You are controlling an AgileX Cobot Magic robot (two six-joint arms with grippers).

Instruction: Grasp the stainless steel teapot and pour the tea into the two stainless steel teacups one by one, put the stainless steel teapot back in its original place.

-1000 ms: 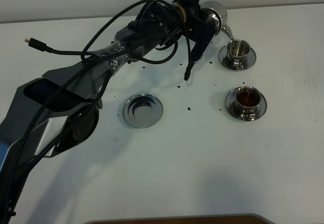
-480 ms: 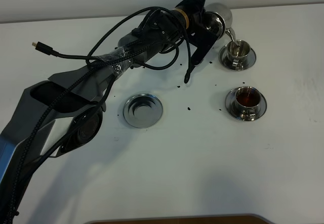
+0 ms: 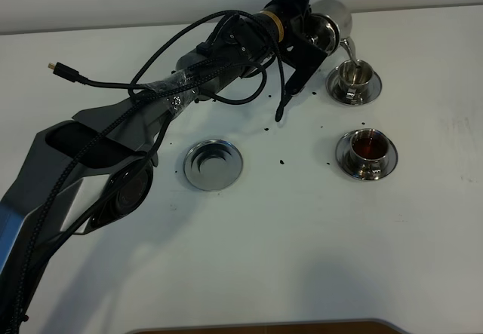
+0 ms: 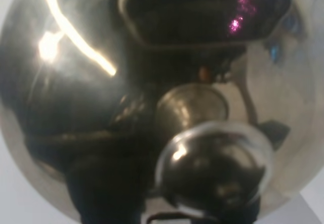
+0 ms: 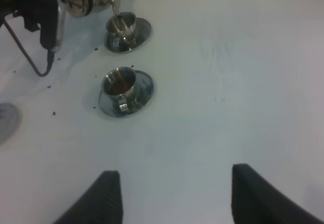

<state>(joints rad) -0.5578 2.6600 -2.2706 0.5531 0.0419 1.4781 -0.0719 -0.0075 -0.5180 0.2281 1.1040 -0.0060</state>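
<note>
The stainless steel teapot (image 3: 330, 19) hangs tipped at the back of the table, with my left gripper (image 3: 311, 38) shut on its handle side. Its spout (image 3: 346, 47) points down into the far teacup (image 3: 353, 74), which stands on a saucer. The near teacup (image 3: 366, 148) holds dark tea. The original place, an empty ringed saucer (image 3: 213, 164), lies left of the cups. In the left wrist view the teapot (image 4: 101, 107) and its lid knob (image 4: 212, 168) fill the picture. My right gripper (image 5: 177, 198) hovers open, well short of the near teacup (image 5: 119, 85) and the far teacup (image 5: 121, 24).
Dark tea drops (image 3: 281, 160) dot the white table between the empty saucer and the cups. A loose black cable with a plug (image 3: 64, 70) hangs off the left arm. A brown edge (image 3: 264, 326) runs along the table's front.
The left arm has tipped the teapot a little further, shifting it slightly right, so the spout stands over the far cup. The cups and saucers have not moved.
</note>
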